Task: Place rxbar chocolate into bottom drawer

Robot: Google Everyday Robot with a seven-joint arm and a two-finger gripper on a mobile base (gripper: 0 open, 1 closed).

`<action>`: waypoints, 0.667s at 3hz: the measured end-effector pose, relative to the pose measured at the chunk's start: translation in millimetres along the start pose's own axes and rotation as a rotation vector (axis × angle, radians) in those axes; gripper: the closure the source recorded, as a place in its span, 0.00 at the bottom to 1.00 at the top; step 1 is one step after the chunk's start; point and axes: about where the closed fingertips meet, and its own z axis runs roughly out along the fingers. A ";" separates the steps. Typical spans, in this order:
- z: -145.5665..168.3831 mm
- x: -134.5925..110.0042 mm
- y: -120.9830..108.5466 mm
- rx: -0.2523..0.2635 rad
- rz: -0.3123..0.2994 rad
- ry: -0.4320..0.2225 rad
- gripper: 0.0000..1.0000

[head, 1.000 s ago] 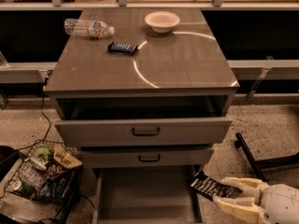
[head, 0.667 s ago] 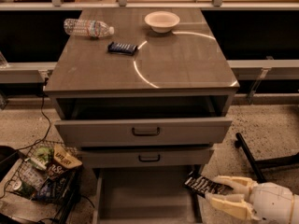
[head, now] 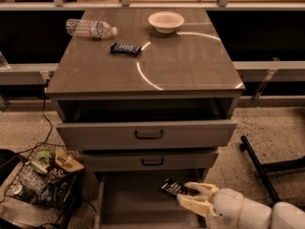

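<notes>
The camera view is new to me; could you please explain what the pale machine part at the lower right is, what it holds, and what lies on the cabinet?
This single camera looks down at a cabinet from the front. The pale part is the robot's arm. Its gripper, a two-finger clamp at the lower right, pinches the rxbar chocolate, a dark wrapped bar, above the open bottom drawer. On the cabinet's top lie a water bottle on its side, a white bowl and a dark blue bar. A wire basket of snacks sits on the floor, left.
</notes>
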 end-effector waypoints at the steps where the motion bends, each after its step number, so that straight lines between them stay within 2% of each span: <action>1: 53.3 51.4 -20.6 -0.037 0.037 -0.017 1.00; 2: 104.2 107.9 -32.5 -0.075 0.038 0.039 1.00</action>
